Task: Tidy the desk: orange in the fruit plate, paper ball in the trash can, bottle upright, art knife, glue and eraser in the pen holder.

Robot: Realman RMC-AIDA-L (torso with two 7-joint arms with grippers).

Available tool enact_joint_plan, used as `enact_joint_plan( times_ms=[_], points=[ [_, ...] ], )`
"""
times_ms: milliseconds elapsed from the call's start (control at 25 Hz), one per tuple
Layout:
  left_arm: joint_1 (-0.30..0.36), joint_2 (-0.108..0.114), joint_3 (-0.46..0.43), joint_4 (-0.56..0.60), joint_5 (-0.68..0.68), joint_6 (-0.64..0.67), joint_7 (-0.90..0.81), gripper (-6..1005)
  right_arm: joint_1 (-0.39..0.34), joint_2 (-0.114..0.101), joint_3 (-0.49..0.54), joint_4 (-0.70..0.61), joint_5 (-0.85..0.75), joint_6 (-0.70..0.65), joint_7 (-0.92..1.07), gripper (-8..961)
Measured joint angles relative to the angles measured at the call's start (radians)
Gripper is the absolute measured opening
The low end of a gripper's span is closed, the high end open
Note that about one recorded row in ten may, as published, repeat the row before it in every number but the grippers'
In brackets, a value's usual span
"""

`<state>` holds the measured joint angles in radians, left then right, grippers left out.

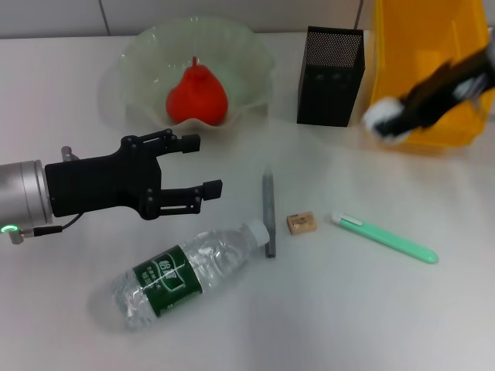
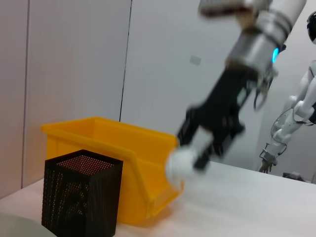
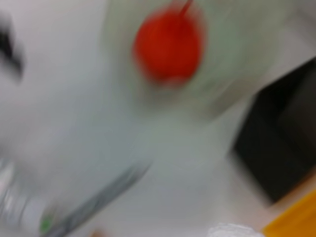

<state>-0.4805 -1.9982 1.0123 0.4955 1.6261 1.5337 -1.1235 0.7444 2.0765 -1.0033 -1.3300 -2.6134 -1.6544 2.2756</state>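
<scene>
The orange [image 1: 197, 93] lies in the pale-green fruit plate [image 1: 139, 50] at the back. My right gripper [image 1: 396, 116] is shut on the white paper ball [image 1: 382, 117], just in front of the yellow trash can [image 1: 429, 69]; the left wrist view shows the paper ball [image 2: 178, 165] beside the trash can's [image 2: 108, 153] corner. My left gripper [image 1: 197, 166] hangs open and empty between the plate and the bottle [image 1: 186, 274], which lies on its side. The grey art knife [image 1: 268, 210], tan eraser [image 1: 302, 223] and mint-green glue [image 1: 384, 237] lie on the table. The black pen holder [image 1: 331, 76] stands left of the can.
The white table's [image 1: 69, 93] far-left part is bare. A wall [image 2: 74, 59] rises behind the trash can, and another robot [image 2: 296, 113] stands in the far background.
</scene>
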Motion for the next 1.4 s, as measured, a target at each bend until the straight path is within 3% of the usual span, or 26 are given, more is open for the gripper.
enact_joint_plan(
  times_ms=[40,200,400,680,800,880,920,960,1000,1120,1160,1200,1320,1360,1400],
  points=[
    [0.000,0.000,0.000,0.000,0.000,0.000,0.000,843,-0.007,-0.004,0.052,-0.083,0.000,-0.011,0.035,516],
    [0.002,-0.002,-0.009,0.000,0.000,0.001,0.001,843,-0.006,-0.015,0.119,-0.111,-0.013,0.028,0.061,510],
    [0.002,-0.005,-0.019,0.000,0.000,0.007,0.000,843,0.002,-0.036,0.162,0.015,-0.027,0.195,0.052,508],
    [0.000,-0.005,-0.025,0.000,0.000,0.010,-0.002,842,-0.003,-0.036,0.160,0.076,-0.024,0.302,0.032,564],
    [-0.002,-0.004,-0.025,0.000,0.000,0.012,-0.003,842,-0.037,-0.033,0.179,0.071,0.067,0.374,0.010,592],
    [-0.004,-0.004,-0.025,0.000,0.000,0.013,-0.003,842,-0.084,-0.046,0.216,0.099,0.282,0.422,-0.070,611],
    [-0.004,-0.004,-0.025,0.000,0.000,0.013,-0.003,842,-0.084,-0.046,0.216,0.099,0.282,0.422,-0.070,642],
    [-0.005,-0.002,-0.025,0.000,0.000,0.014,-0.004,842,-0.111,-0.067,0.246,0.146,0.449,0.421,-0.139,673],
    [-0.006,-0.001,-0.025,0.000,0.000,0.015,-0.004,842,-0.111,-0.067,0.246,0.146,0.449,0.421,-0.139,705],
    [-0.008,0.000,-0.024,0.000,0.000,0.019,-0.005,843,-0.149,-0.104,0.299,0.266,0.704,0.338,-0.294,798],
    [-0.010,0.000,-0.024,0.000,0.000,0.025,-0.009,843,-0.171,-0.145,0.329,0.386,0.870,0.228,-0.410,812],
    [-0.010,0.000,-0.024,0.000,0.000,0.025,-0.009,843,-0.171,-0.145,0.329,0.386,0.870,0.228,-0.410,826],
    [-0.016,0.001,-0.024,0.002,0.000,0.035,-0.022,843,-0.184,-0.217,0.337,0.596,0.988,0.044,-0.541,840],
    [-0.018,0.001,-0.024,0.005,0.001,0.037,-0.028,843,-0.190,-0.249,0.334,0.694,0.994,-0.052,-0.622,840],
    [-0.018,0.001,-0.024,0.005,0.001,0.037,-0.028,843,-0.190,-0.249,0.334,0.694,0.994,-0.052,-0.622,840]
  ],
)
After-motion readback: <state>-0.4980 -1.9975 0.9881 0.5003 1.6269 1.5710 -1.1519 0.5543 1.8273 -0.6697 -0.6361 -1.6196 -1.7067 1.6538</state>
